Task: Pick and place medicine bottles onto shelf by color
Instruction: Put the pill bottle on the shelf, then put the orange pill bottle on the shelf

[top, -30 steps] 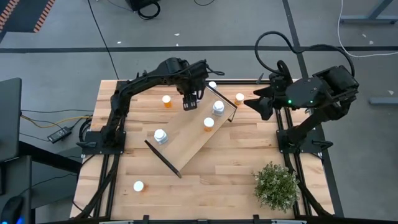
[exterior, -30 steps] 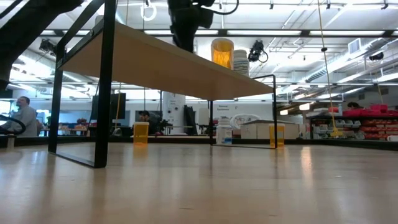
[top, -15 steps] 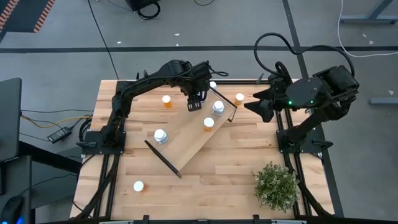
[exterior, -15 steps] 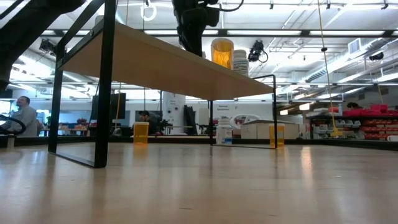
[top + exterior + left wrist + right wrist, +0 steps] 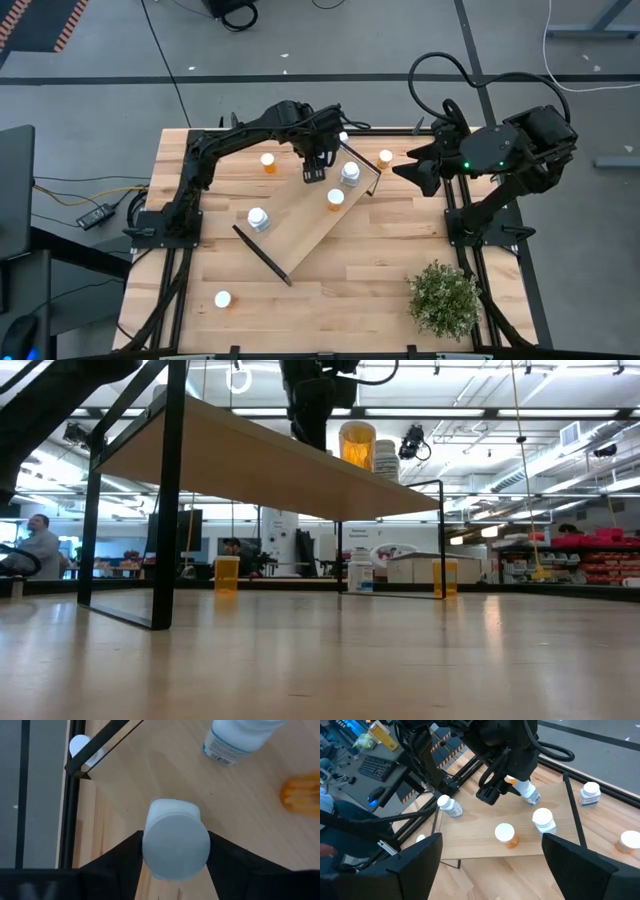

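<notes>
While hovering over shelf (image 5: 300, 225), left pincer (image 5: 313, 172) grasping white bottle (image 5: 175, 840), right pincer (image 5: 490, 865) released

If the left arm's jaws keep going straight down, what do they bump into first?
Most likely the shelf. The left gripper points down over its far end, holding a white bottle, so the bottle's bottom would probably touch the board first. The gap is hard to judge.

High view looks straight down on the whole bench (image 5: 380, 250); low view sits at bench-top height, looking level under the shelf (image 5: 260, 455) into the room. Left wrist view is close above the shelf top; right wrist view looks from farther off across the same shelf, which all four share.
</notes>
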Controlling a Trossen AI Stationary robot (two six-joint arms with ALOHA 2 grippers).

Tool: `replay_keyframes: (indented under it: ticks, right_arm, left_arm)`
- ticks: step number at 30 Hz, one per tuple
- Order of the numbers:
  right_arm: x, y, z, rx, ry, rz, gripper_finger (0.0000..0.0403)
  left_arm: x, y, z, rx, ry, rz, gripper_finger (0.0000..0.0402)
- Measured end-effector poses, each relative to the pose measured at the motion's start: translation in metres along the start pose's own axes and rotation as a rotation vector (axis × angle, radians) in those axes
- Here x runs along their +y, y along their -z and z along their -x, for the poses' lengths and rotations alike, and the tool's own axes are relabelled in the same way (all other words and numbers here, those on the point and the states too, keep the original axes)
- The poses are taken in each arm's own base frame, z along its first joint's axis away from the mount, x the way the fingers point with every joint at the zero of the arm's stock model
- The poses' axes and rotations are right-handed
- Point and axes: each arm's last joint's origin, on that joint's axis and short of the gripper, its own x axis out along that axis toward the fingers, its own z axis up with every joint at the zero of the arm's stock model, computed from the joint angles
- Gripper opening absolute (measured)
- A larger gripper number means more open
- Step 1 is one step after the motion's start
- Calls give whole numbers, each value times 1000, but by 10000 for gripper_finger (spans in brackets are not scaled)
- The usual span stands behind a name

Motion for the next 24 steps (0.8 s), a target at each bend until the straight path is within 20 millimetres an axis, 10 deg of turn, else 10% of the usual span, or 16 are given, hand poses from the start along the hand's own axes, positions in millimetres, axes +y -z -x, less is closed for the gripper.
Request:
replay_keyframes:
  ticks: [24]
  right_arm:
    - [0, 0, 0, 16, -11, 0, 348]
  left_arm:
    - [4, -4, 0, -35, -47, 36, 295]
